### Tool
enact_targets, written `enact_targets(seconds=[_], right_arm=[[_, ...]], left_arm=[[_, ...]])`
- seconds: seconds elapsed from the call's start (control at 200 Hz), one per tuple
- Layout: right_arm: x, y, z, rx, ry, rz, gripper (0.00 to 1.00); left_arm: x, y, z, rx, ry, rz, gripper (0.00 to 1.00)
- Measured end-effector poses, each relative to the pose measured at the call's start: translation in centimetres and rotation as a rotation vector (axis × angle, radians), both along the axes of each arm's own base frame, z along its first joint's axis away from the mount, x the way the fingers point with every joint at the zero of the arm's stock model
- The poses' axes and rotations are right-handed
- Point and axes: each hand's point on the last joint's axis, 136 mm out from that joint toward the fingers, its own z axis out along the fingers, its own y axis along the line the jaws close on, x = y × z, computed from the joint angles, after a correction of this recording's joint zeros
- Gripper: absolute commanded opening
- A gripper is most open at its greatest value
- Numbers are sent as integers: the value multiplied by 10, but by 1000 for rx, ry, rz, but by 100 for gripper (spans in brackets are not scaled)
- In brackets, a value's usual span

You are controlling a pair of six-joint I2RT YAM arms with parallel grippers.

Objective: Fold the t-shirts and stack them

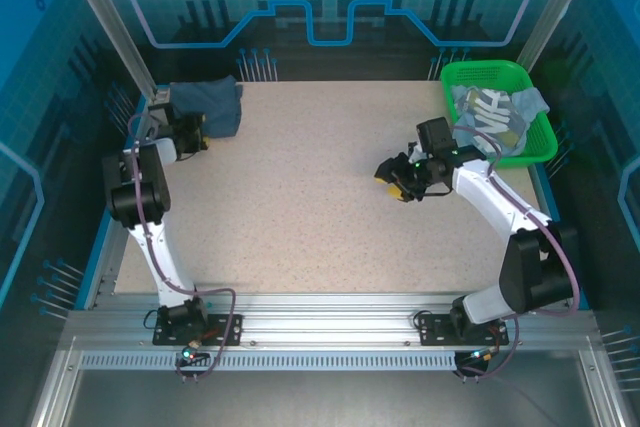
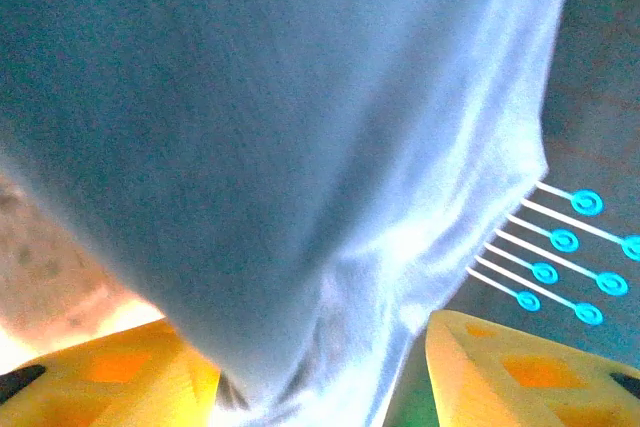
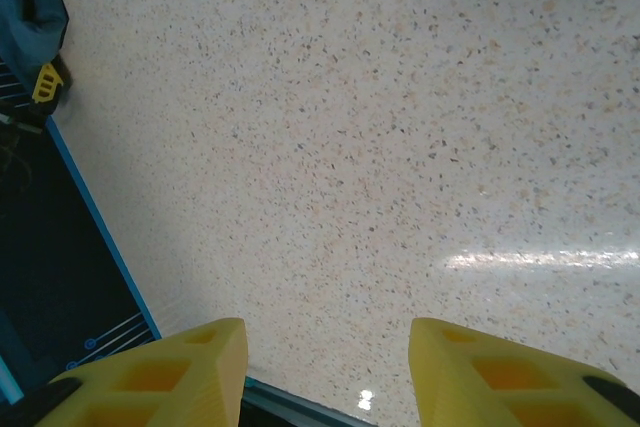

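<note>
- Slate-blue t-shirt (image 2: 250, 127): soft cloth close to the lens, a paler lit fold hanging down.
- Left gripper (image 2: 315, 347): yellow fingers (image 2: 110, 377) set apart, the fold between them.
- Speckled table (image 2: 40, 257) at left; dark wall with cyan lines (image 2: 560, 257) at right.

The flat bench (image 1: 300, 207) is beige with fine dark and tan speckles. A green plastic mesh basket (image 1: 485, 66) holds a grey-blue cloth t-shirt (image 1: 487, 112) with large white lettering. Far left of the basket lies a plain dark slate-blue cloth t-shirt (image 1: 207, 105) (paler blue in the left wrist view). The left pincer (image 2: 320, 387) and right pincer (image 3: 328, 377) have yellow fingers.
</note>
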Motion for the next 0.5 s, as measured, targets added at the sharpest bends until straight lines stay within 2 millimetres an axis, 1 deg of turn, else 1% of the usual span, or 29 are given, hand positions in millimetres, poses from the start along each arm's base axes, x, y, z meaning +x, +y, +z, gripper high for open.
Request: enact_targets(seconds=[0.075, 0.135, 0.23, 0.29, 0.305, 0.315, 0.32, 0.325, 0.33, 0.335, 0.345, 0.37, 0.38, 0.45, 0.5], right_arm=[[4, 2, 3, 4, -10, 10, 46], [6, 3, 5, 7, -16, 16, 46], [9, 4, 6, 4, -27, 28, 48], [10, 3, 7, -4, -33, 36, 54], [10, 3, 8, -6, -37, 39, 57], [10, 3, 8, -8, -39, 41, 59], [10, 3, 8, -9, -39, 39, 60], [10, 2, 8, -10, -39, 38, 61], [10, 2, 8, -11, -40, 39, 62], [11, 2, 9, -14, -46, 44, 63], [11, 2, 9, -17, -49, 45, 71], [12, 0, 10, -28, -61, 46, 95], [13, -1, 11, -31, -64, 45, 99], [15, -7, 19, -62, -105, 41, 100], [17, -11, 30, -84, -151, 41, 100]], left_arm=[[-3, -14, 20, 5, -34, -18, 50], [-3, -31, 41, 2, -78, -39, 48], [-6, -62, 68, -5, -129, -81, 51], [-16, -81, 81, -3, -130, -112, 55], [-19, -85, 83, -3, -125, -115, 57], [-22, -87, 83, -2, -119, -117, 63], [-24, -89, 85, 2, -119, -119, 68], [-25, -90, 86, 4, -118, -120, 76], [-27, -92, 88, 3, -114, -122, 87], [-28, -92, 88, 3, -112, -122, 93], [-31, -94, 89, 7, -107, -121, 97], [-38, -98, 94, 21, -98, -129, 99], [-42, -99, 97, 27, -94, -130, 99], [-63, -100, 119, 92, -80, -136, 99], [-77, -97, 144, 161, -103, -138, 99]])
